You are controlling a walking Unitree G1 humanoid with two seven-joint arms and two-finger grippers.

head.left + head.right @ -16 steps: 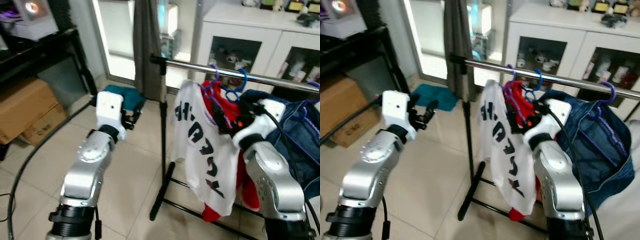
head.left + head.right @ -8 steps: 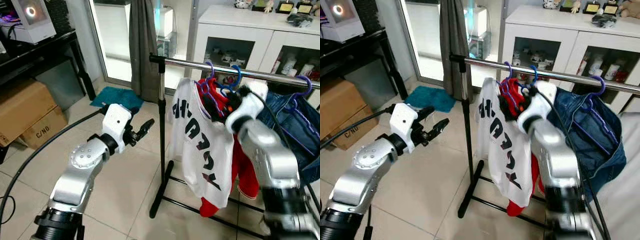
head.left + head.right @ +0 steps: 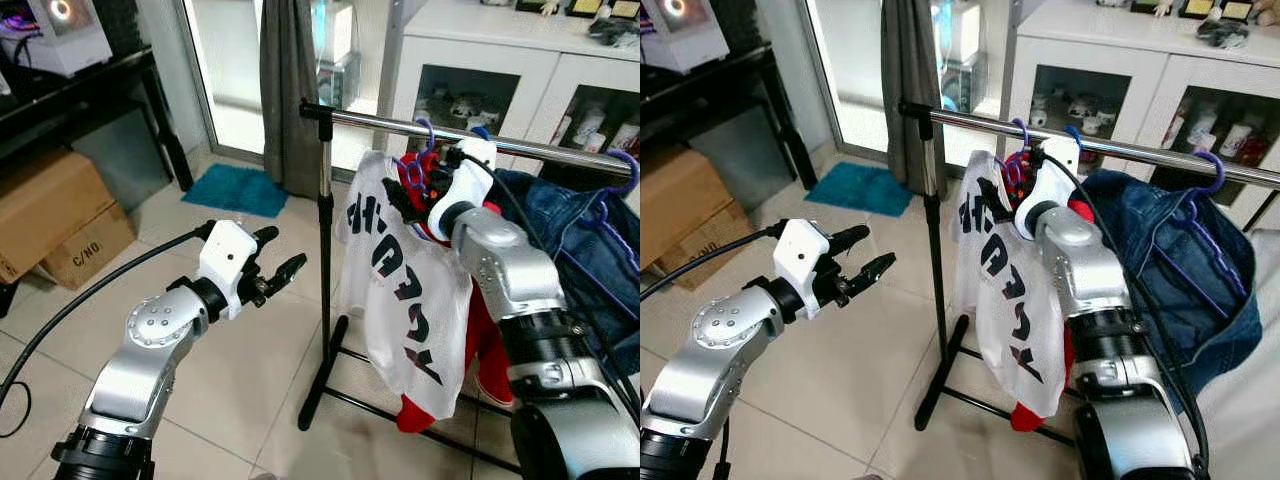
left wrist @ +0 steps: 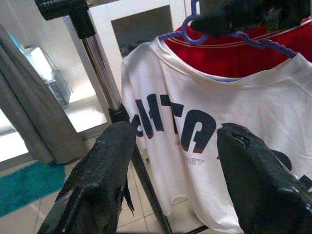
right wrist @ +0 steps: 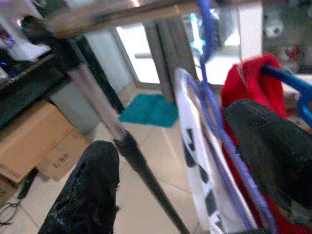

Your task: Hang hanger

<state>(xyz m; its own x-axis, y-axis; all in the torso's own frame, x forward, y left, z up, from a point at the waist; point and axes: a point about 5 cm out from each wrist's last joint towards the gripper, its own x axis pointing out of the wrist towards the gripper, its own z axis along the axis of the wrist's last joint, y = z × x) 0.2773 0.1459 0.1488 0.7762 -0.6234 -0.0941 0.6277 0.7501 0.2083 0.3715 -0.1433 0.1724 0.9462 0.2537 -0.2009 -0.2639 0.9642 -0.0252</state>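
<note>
A chrome clothes rail (image 3: 520, 148) on a black upright (image 3: 322, 290) stands on the tiled floor (image 3: 230, 380). From it hang a white printed T-shirt (image 3: 400, 290) on a purple hanger (image 3: 418, 170), a red garment (image 3: 480, 330) and a denim jacket (image 3: 590, 260). A teal mat (image 3: 238, 190) and cardboard boxes (image 3: 55, 225) lie on the floor.

Both eye views look forward and down from the robot's head at the clothes rail (image 3: 420, 128) and tiled floor (image 3: 250, 370), sharing almost the same scene. The left wrist view looks along its black fingers (image 4: 97, 180) at the white T-shirt (image 4: 214, 126) nearby. The right wrist view sits close under the rail, beside the purple hanger (image 5: 209, 102).
</note>
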